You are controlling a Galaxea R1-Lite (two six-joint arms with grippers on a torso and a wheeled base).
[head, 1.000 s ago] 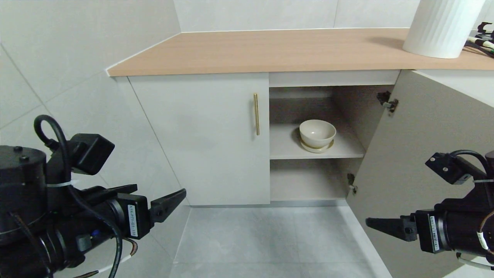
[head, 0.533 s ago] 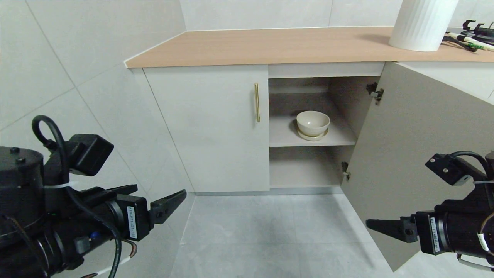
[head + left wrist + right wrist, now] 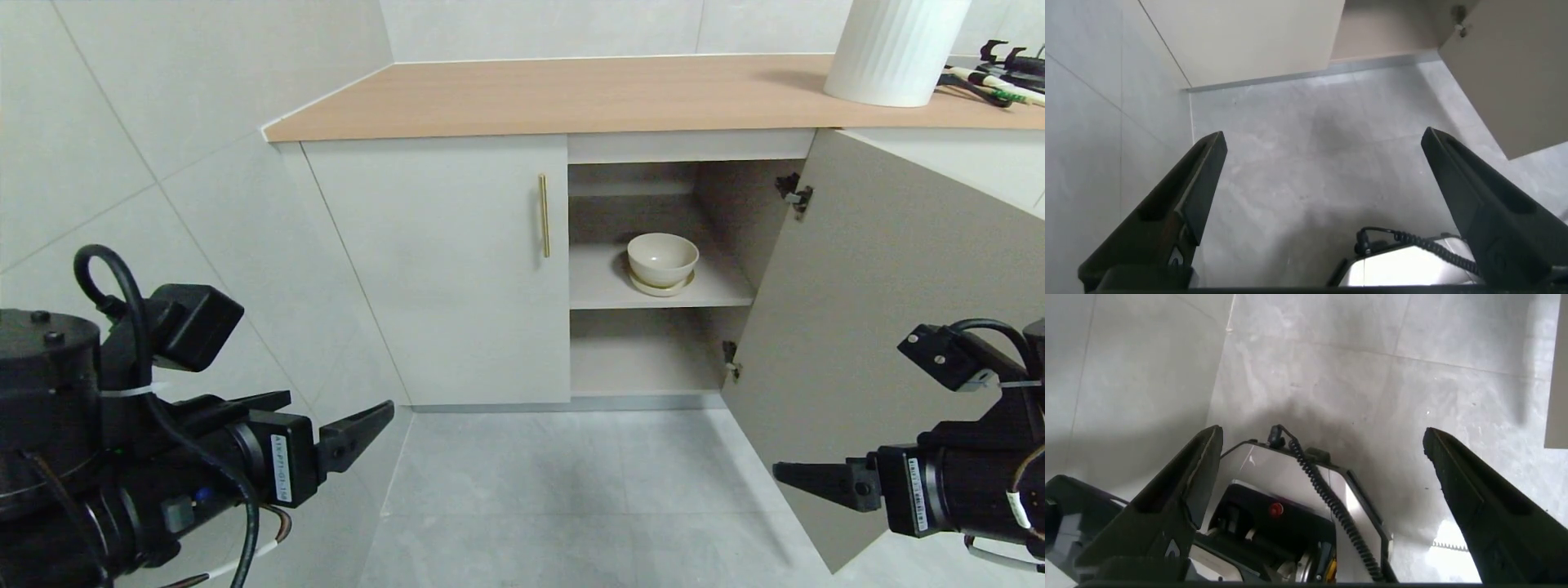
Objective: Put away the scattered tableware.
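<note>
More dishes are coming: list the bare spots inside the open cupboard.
Free: the visible lower shelf; the upper shelf left of the bowl. Crowded: the upper shelf's right half, where the bowl sits on a plate.

1. The shelf [image 3: 604, 287], well beyond the jaws of the left gripper [image 3: 371, 425] and right gripper [image 3: 796, 475] and between them, is loaded with a saucer [image 3: 663, 291]; a bowl [image 3: 662, 258] is stacked on it.
2. The counter [image 3: 531, 98], higher and farther off, is loaded with a ribbed white vessel [image 3: 894, 49] and tools [image 3: 992, 82] on the right jaws' side.
3. The floor [image 3: 555, 490] is spread beneath both jaws.
</note>
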